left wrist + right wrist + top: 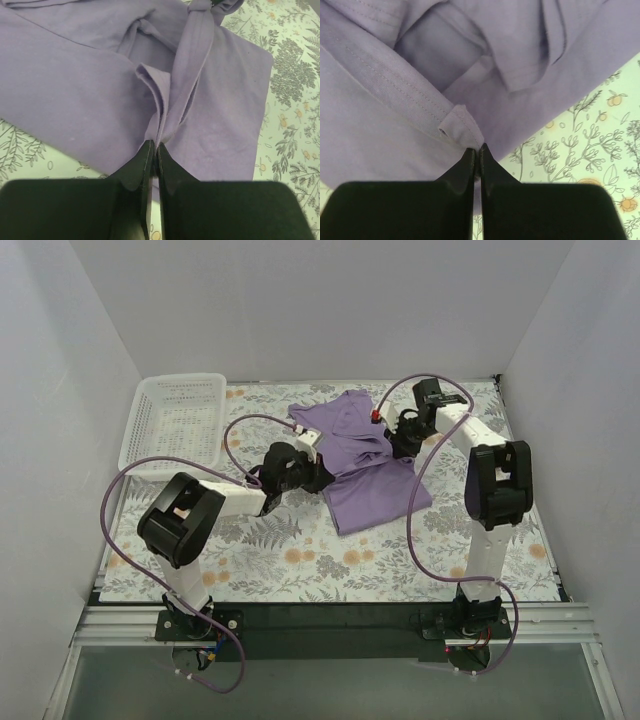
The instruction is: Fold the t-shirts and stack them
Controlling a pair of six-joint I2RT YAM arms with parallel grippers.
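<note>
Your left arm stays low, elbow bent near the white mesh basket [175,420] and forearm angled away from it. The left gripper [154,145] is pressed together, pinching a raised ridge of the lavender t-shirt [370,485]. Your right arm rises upright from its base, then folds down and back toward the basket. The right gripper [476,149] is clamped on a stitched hem of the same shirt. The t-shirt lies bunched on the floral counter [300,555], right of the basket and apart from it.
</note>
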